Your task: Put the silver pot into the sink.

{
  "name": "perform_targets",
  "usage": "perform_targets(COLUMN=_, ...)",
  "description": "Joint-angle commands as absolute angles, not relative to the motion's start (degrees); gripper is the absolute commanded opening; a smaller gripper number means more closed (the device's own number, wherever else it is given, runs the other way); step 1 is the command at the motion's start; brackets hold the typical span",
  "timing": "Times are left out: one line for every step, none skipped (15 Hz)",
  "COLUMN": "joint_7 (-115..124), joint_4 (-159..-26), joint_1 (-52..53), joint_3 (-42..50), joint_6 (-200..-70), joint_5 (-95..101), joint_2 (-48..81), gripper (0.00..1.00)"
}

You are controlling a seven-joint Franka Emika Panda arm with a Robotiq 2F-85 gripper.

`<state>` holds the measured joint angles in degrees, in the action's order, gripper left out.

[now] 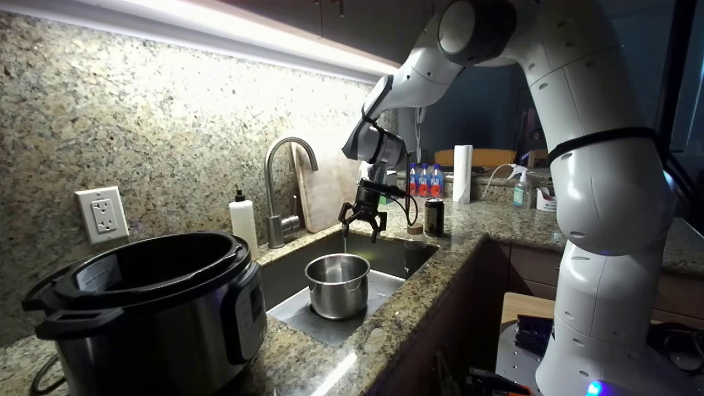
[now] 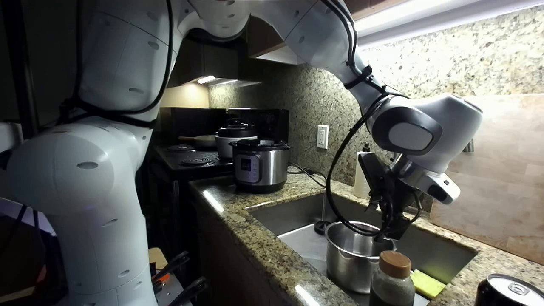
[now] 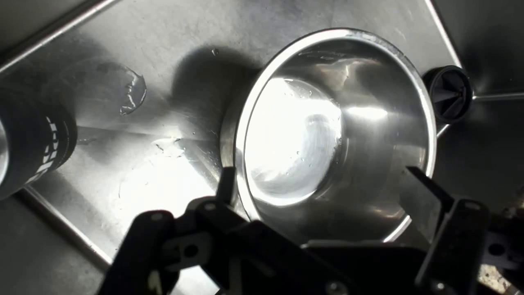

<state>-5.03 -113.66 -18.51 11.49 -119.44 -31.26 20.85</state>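
Note:
The silver pot (image 1: pixel 339 297) stands upright on the floor of the steel sink (image 1: pixel 388 281). The pot (image 2: pixel 352 270) also shows inside the sink (image 2: pixel 297 240) in an exterior view, partly hidden by a bottle. In the wrist view the pot (image 3: pixel 376 139) looks empty apart from some drops. My gripper (image 1: pixel 360 233) is open and holds nothing. It hangs above the pot, apart from it in an exterior view. In the wrist view the gripper's fingers (image 3: pixel 320 169) are spread wide over the pot's lower part, one near each side of the rim.
A faucet (image 1: pixel 272 192), a soap bottle (image 1: pixel 242 223) and a board (image 1: pixel 324 187) stand behind the sink. A pressure cooker (image 1: pixel 148 324) stands beside it. A brown-capped bottle (image 2: pixel 392 280), a black can (image 2: pixel 508 291) and a yellow sponge (image 2: pixel 427 284) are at the other end.

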Motion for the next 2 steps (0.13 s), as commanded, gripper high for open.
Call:
perform_targets(joint_7=-4.87, joint_4=-113.48, joint_1=-18.98, joint_3=11.06, joint_6=-119.31, joint_5=-31.00, joint_2=20.87, gripper=1.00)
perform_targets(joint_7=-4.87, joint_4=-113.48, joint_1=-18.98, joint_3=11.06, joint_6=-119.31, joint_5=-31.00, joint_2=20.87, gripper=1.00)
